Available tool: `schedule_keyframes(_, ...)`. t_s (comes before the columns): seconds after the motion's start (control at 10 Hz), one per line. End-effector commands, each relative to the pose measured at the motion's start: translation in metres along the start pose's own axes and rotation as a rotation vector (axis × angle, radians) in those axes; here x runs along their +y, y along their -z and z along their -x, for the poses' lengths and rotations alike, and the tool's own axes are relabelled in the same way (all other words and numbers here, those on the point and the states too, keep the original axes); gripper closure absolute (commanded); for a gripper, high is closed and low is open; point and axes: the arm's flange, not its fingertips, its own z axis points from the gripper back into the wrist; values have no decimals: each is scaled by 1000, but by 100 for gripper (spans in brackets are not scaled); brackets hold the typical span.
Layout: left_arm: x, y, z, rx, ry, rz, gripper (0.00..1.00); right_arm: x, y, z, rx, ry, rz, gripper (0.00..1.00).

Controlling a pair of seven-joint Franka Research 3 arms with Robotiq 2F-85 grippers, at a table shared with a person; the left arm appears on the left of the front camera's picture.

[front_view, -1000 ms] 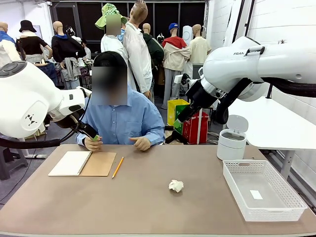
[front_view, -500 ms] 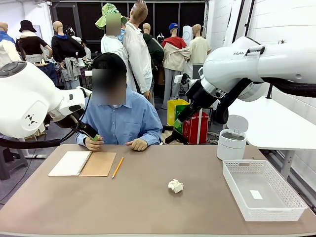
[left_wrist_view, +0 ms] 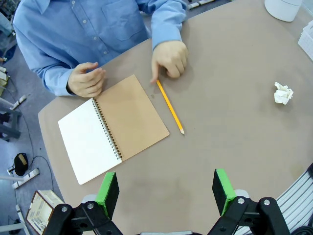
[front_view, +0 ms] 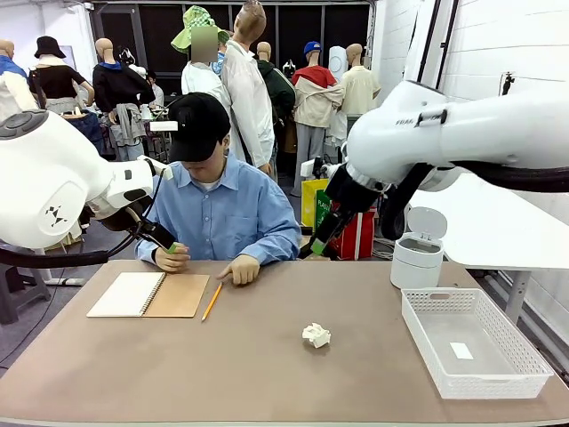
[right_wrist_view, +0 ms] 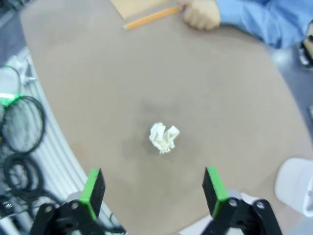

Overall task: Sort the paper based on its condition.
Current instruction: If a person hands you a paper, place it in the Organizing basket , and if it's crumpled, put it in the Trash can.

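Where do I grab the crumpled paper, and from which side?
Pinch the crumpled paper across its middle, straight down from above. It is a small irregular wad lying alone on the table, free all round; the open right hand looks down on it.

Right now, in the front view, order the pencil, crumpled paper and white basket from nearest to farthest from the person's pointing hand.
1. Pencil: right beside the pointing hand, on the robot's left half.
2. Crumpled paper: mid-table, nearer the robot.
3. White basket: robot's far right.
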Motion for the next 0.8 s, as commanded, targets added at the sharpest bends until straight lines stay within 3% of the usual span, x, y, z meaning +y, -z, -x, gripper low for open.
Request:
schedule_keyframes(0.0, 0, 0, 1, 5, 0, 2, 0, -1, 23, 3, 69, -17, 47, 0)
schedule_keyframes(0.4, 0, 0, 1, 5, 0, 2, 0, -15, 71, 8, 108, -24, 77, 0)
schedule_keyframes(0.7, 0, 0, 1, 5, 0, 2, 0, -18, 74, 9, 126, 2, 98, 0)
